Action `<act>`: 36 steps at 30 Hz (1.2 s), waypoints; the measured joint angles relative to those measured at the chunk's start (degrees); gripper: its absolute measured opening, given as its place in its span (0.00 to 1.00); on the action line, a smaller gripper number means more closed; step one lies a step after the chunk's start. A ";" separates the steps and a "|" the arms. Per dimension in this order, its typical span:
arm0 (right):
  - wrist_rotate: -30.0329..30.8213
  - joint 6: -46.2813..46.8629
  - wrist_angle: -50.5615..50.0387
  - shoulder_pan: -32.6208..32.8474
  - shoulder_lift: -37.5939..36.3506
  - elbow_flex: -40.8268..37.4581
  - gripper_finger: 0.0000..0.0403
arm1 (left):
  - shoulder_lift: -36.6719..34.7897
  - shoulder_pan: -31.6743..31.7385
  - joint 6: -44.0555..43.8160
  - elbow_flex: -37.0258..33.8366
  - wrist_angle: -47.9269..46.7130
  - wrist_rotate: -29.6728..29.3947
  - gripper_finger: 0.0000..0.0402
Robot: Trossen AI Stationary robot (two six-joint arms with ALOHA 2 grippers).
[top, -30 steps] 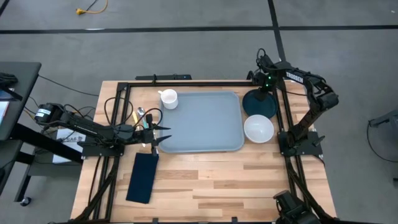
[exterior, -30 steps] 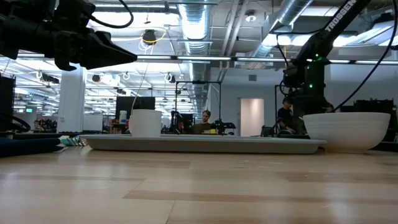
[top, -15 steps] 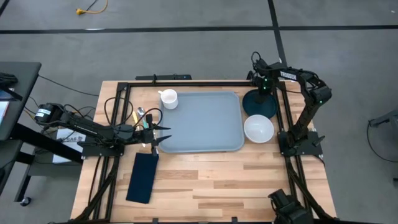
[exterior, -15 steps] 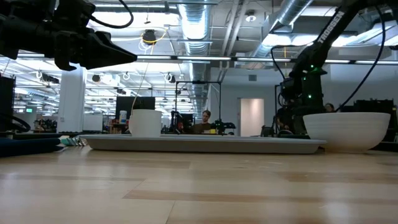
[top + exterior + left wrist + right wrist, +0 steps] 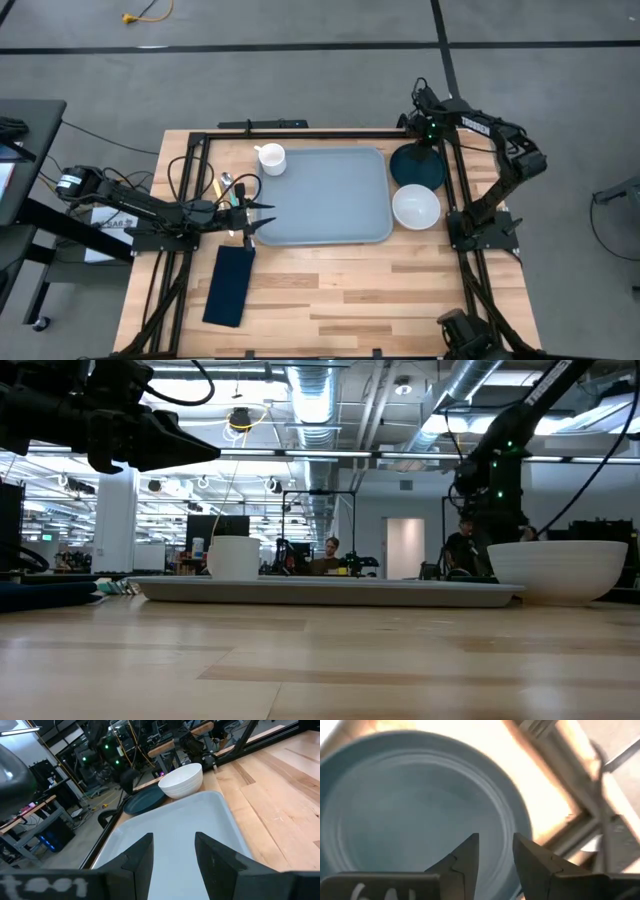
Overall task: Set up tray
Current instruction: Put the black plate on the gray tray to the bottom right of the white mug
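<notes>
The tray (image 5: 325,196) is a wide, flat, grey-blue rectangle with rounded corners and a low rim, lying toward the table's far middle with a white mug on it.

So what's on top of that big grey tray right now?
The white mug rests on the tray; the left gripper hangs open above its edge. The bowl and plate sit beside it.

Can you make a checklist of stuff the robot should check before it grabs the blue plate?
1. Right gripper is above the plate: ok.
2. Right gripper open, nothing in it: ok.
3. Plate has nothing on it: ok.
4. Tray has room for the plate: ok.
5. White bowl sits apart from the plate: cannot tell, they look very close.
6. Left gripper waits at the tray's left edge, out of the way: ok.
</notes>
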 joint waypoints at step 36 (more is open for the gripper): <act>4.26 -27.90 -3.39 13.11 8.21 10.82 0.28 | -0.01 -0.01 0.01 0.00 -1.03 -0.04 0.34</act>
